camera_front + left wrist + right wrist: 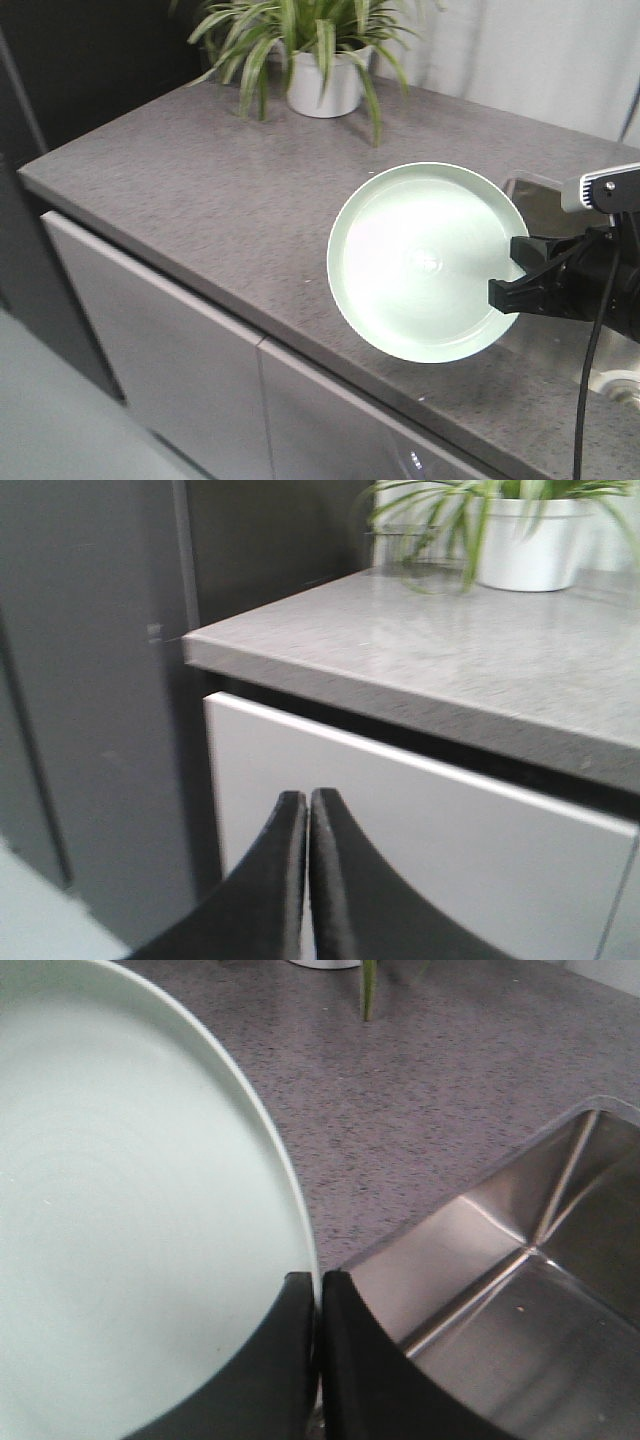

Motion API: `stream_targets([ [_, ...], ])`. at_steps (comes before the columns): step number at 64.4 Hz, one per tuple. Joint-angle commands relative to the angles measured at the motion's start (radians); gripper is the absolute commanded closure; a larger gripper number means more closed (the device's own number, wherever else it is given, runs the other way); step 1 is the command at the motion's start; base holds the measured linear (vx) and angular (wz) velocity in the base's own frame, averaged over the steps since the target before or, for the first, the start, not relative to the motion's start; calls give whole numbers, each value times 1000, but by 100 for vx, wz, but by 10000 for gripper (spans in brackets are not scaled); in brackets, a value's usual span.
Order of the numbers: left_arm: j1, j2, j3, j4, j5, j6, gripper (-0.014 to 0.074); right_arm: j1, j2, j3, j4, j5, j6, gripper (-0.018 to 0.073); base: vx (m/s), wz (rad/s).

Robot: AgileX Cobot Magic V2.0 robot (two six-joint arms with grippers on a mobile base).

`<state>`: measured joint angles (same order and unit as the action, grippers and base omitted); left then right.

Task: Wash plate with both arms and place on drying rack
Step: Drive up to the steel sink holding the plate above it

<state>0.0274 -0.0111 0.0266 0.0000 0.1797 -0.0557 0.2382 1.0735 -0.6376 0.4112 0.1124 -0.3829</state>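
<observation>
**A:** Closest in, on the left wrist view: the black pointed left fingers [292,815] are pressed tip to tip with nothing between them. They hang out in front of the pale grey cabinet doors [400,820], below the bench edge.

**B:** And the other side is busy. The right fingers [295,1295] are clamped on the rim of the round pale mint-green plate [130,1210], the two tips meeting right at its edge.

**A:** The front view confirms it: the right fingers [520,290] pinch the plate [420,260] at its right side. The plate is held up off the surface and tilted, with its face towards the camera. That face shows only glare.

**B:** A white-grey camera module [600,188] sits above that gripper, and a black cable [590,370] drops down from it.

**A:** Under the plate is the speckled grey stone bench [200,190]. The plate hangs over the bench's front part, just left of the stainless steel sink [545,205].

**B:** What's in the sink?

**A:** The right wrist view shows bare steel walls and floor in the sink [520,1290], though the frame cuts off part of the basin.

**B:** Furthest back?

**A:** A white round pot [322,85] stands at the rear of the bench, well apart from the plate. It holds a green plant with long striped leaves spilling over the pot's rim.
</observation>
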Motion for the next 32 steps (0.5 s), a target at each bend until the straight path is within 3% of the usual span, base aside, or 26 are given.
stream_targets([
  [1, 1, -16, 15, -7, -71, -4, 601, -4, -20, -26, 1, -72, -2, 568, 11, -43],
  [32, 1, -16, 15, -7, -71, -4, 601, -4, -20, -26, 1, -72, -2, 568, 10, -39],
])
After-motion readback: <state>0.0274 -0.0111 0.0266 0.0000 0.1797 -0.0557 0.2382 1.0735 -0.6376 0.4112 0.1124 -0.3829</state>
